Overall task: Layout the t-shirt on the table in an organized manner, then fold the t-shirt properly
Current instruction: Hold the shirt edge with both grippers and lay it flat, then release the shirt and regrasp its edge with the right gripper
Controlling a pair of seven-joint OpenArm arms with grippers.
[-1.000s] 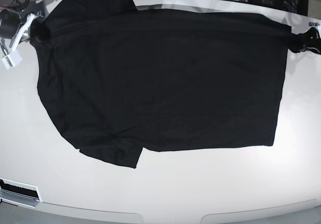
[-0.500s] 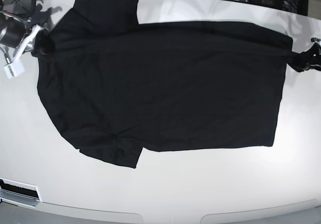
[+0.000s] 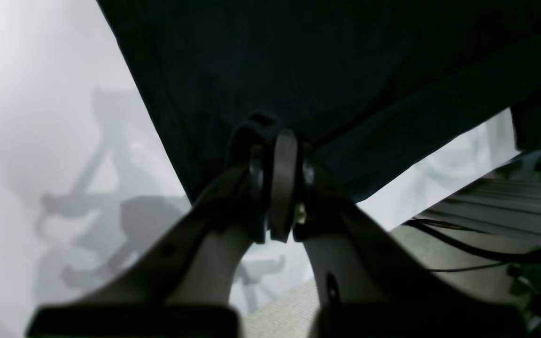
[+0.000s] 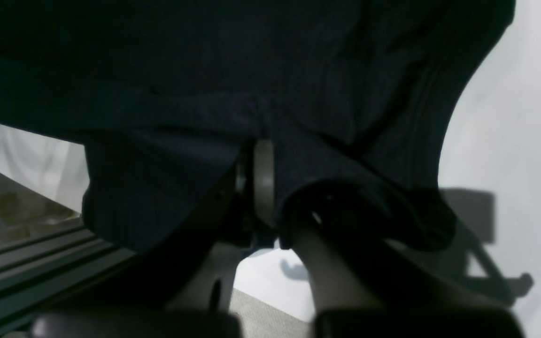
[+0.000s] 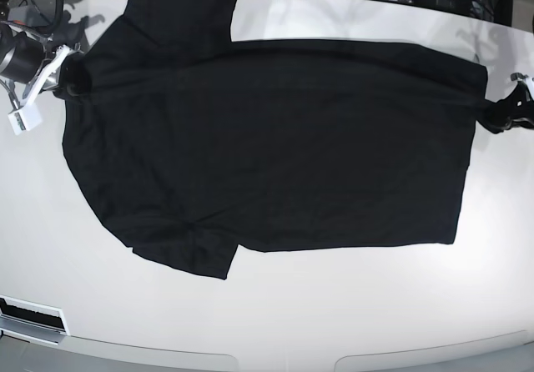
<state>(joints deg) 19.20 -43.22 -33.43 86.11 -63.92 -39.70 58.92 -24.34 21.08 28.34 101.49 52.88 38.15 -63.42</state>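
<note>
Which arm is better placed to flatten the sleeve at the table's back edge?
Right. The right gripper is shut on the plain black fabric t-shirt beside that sleeve; the left gripper holds the opposite hem end.

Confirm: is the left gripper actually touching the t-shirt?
Touching. The left wrist view shows the left gripper shut on the t-shirt edge, fabric bunched between its fingertips.

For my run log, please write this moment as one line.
stage: laying out | plain black fabric t-shirt: spread on glossy white table | left fingers: shut on hem | right fingers: shut on shoulder edge
</note>
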